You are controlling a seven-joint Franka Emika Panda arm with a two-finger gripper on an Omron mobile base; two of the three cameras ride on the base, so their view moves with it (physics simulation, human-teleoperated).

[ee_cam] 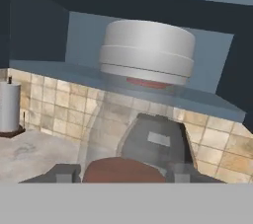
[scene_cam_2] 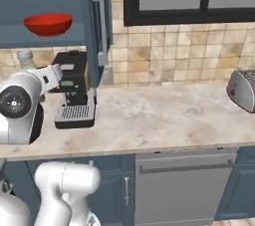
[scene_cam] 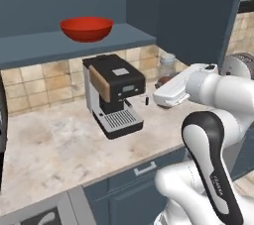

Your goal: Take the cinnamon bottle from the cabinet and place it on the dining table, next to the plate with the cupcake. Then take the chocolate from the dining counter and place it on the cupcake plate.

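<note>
The cinnamon bottle (ee_cam: 141, 114) stands upright between the two dark fingertips (ee_cam: 64, 172) of the gripper (ee_cam: 121, 174), which is closed on its lower body, out in front of the cabinet (scene_cam: 64, 45) above the counter. In the left base view the white hand hides most of the bottle, and its lower part is cut off in the hand view. The red bowl (scene_cam: 86, 28) sits on the cabinet shelf, the coffee machine (scene_cam: 115, 92) below it.

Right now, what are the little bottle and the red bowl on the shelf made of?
The cinnamon bottle looks like clear glass or plastic: tiles show through it; its pale grey cap looks matte plastic. The red bowl seems glossy ceramic or plastic, smooth with a soft sheen.
</note>
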